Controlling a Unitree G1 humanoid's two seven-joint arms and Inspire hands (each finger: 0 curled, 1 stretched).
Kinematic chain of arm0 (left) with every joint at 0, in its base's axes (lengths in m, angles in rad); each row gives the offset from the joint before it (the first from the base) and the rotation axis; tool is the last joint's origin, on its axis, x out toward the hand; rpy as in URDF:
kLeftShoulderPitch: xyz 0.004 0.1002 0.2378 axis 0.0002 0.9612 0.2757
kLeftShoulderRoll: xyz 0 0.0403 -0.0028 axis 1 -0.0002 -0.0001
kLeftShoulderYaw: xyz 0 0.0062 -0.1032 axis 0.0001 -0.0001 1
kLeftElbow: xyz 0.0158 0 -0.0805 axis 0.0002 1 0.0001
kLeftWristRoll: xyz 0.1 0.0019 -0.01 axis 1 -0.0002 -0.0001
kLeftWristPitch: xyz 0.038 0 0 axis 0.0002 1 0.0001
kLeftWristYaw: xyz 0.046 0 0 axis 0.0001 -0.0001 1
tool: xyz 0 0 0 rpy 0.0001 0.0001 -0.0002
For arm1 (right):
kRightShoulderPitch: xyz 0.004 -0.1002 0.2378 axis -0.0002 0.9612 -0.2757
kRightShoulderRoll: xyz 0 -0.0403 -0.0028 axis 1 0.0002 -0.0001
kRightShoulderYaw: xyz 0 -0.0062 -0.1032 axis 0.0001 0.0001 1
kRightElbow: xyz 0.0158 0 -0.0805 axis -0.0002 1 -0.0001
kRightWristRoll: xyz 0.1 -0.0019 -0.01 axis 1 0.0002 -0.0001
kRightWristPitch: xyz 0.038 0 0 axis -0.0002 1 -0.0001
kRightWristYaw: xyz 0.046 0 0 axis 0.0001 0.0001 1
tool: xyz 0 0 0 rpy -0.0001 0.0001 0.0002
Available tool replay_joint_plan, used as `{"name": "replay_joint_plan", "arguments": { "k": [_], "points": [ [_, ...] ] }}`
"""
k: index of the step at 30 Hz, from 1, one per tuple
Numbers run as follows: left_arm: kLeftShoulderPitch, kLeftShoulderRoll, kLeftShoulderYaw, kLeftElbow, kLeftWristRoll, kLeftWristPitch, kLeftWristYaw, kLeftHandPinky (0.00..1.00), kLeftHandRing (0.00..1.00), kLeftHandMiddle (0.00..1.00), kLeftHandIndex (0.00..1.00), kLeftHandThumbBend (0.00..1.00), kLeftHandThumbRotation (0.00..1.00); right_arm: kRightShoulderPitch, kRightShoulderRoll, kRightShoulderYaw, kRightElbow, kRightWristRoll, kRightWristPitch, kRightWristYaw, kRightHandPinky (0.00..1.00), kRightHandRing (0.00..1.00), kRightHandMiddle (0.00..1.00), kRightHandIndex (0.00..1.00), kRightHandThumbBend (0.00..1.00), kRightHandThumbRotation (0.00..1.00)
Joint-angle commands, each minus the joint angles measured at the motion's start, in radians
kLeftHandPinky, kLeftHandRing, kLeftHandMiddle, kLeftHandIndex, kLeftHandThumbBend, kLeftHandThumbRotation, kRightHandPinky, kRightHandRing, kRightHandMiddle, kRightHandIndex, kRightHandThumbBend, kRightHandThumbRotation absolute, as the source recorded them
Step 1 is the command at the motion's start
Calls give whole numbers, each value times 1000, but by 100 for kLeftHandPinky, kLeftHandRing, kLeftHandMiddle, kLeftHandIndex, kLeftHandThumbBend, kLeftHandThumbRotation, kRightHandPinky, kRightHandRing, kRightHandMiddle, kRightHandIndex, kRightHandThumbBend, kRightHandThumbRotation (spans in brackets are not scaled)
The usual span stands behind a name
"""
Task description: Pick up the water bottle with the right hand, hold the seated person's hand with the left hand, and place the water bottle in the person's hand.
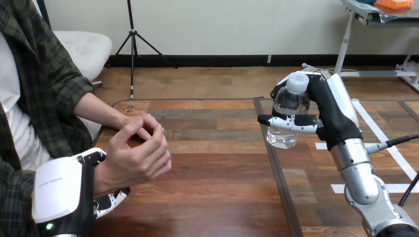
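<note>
Your right hand [336,118] grips the bottle [290,103], raised above the table [217,197] at right; your left hand [59,190], near left, is wrapped round the person's wrist [101,175].

One wooden table [217,187]. One water bottle [289,111] at two o'clock. Two robot hands: right hand [333,113] at two o'clock, left hand [62,190] at eight. Two person's hands [133,153] at nine.
</note>
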Motion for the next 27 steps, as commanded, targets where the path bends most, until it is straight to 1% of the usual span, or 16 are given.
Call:
{"name": "replay_joint_plan", "arguments": {
  "k": [1,9,12,18,21,24,27],
  "points": [
    [-39,-23,-33,-16,-5,-51,-5,37,39,43,45,87,0,-58,1,-25,-24,27,-31,-8,38,42,46,43,74,0],
    [-30,-42,-36,-49,-18,-62,-9,36,39,42,45,88,0,-58,0,-24,-24,25,-32,-10,38,42,46,43,74,0],
    [-23,-55,-38,-80,-20,-55,-19,36,39,43,45,87,0,-58,-3,-20,-24,15,-34,-19,38,41,46,43,74,0],
    [-27,-67,-49,-100,-6,-60,-17,36,39,43,44,88,0,-59,1,-23,-21,23,-40,-14,38,41,46,43,74,0],
    [-33,-72,-56,-104,3,-73,-5,35,39,42,44,89,0,-58,-2,-20,-25,15,-37,-20,38,41,46,43,74,0],
    [-34,-82,-60,-119,3,-66,-19,34,38,42,43,89,0,-57,-3,-19,-27,11,-39,-25,38,41,46,43,74,0],
    [-42,-85,-67,-121,9,-76,-16,33,37,41,43,89,0,-57,-2,-19,-29,11,-37,-23,37,41,45,43,74,0]
  ]
}}
